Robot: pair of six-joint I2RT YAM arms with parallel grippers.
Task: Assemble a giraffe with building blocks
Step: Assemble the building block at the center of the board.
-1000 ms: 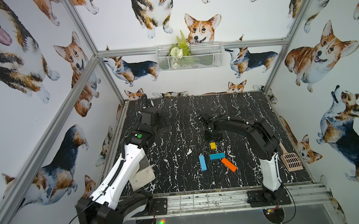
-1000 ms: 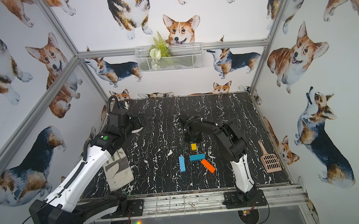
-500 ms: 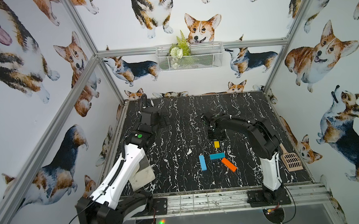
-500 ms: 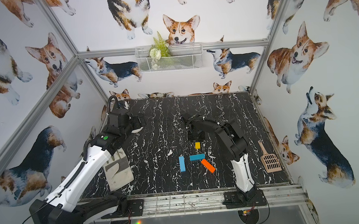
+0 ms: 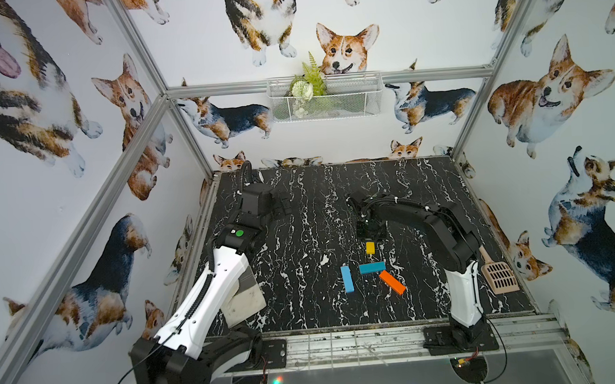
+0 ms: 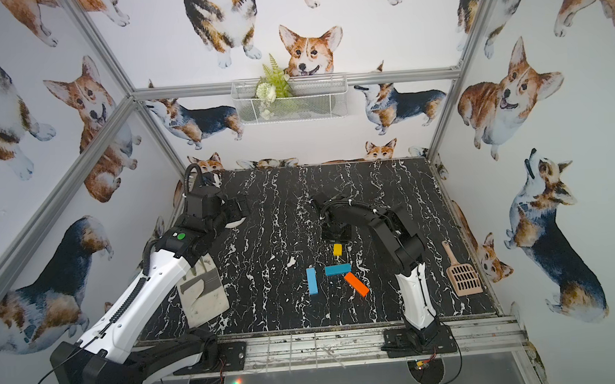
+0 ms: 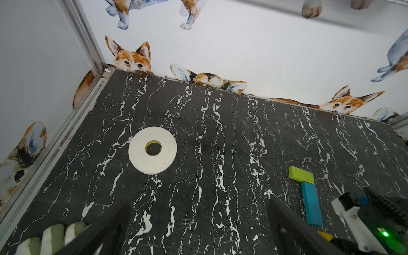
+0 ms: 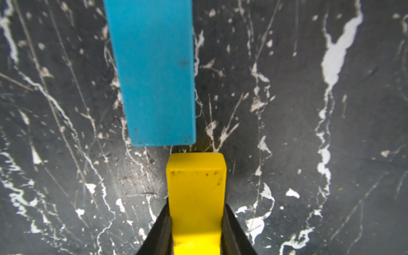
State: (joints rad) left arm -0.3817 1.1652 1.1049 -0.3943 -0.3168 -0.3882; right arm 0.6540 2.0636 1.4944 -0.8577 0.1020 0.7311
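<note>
With our right fingers (image 8: 162, 229) pinching the yellow block (image 8: 196, 189) between them and the teal block (image 8: 152, 72) just ahead, slightly offset, we should align their ends before releasing, left fingers (image 7: 287, 218) spread idle.

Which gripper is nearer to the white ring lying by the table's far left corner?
Left. The left gripper hangs open right by the white ring. The right gripper is well across the table from it, shut on the yellow block.
</note>
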